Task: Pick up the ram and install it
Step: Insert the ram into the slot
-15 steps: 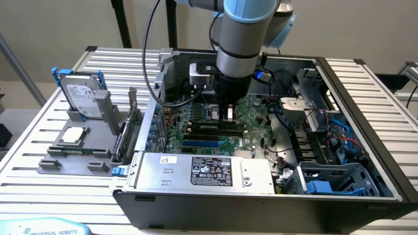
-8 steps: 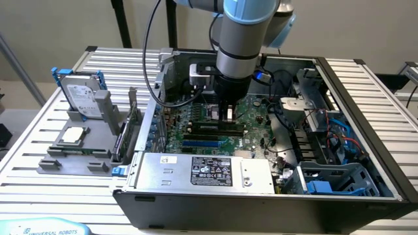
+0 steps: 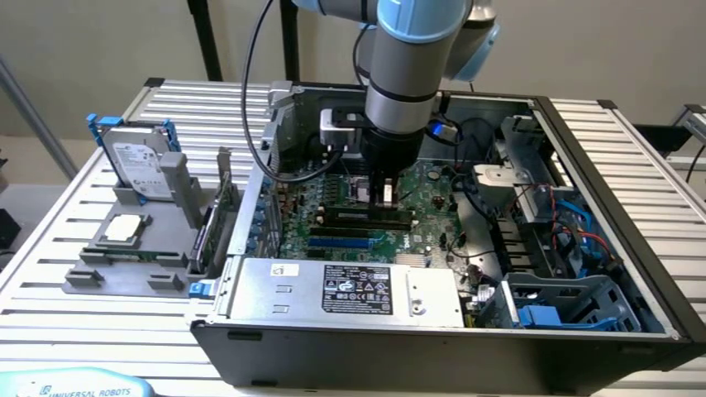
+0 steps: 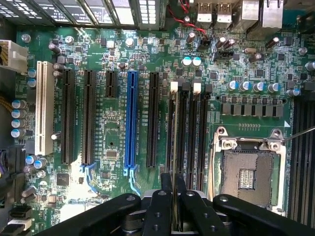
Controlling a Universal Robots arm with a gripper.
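My gripper (image 3: 386,197) reaches straight down into the open computer case (image 3: 617,165), low over the motherboard (image 3: 425,186). In the wrist view its two black fingers (image 4: 162,189) stand close together, shut on the ram (image 4: 173,137). The ram shows edge-on as a thin strip. It runs along the outermost black memory slot (image 4: 181,132), whose end latch (image 4: 173,87) is white. I cannot tell whether the ram sits fully down in the slot.
The bare processor socket (image 4: 251,172) lies beside the memory slots, and a blue expansion slot (image 4: 131,118) lies on their other side. The power supply (image 3: 342,289) fills the case's front left. At the exterior view's left, a grey rack (image 3: 127,273) holds a hard drive (image 3: 144,165) and an upright green card (image 3: 207,231).
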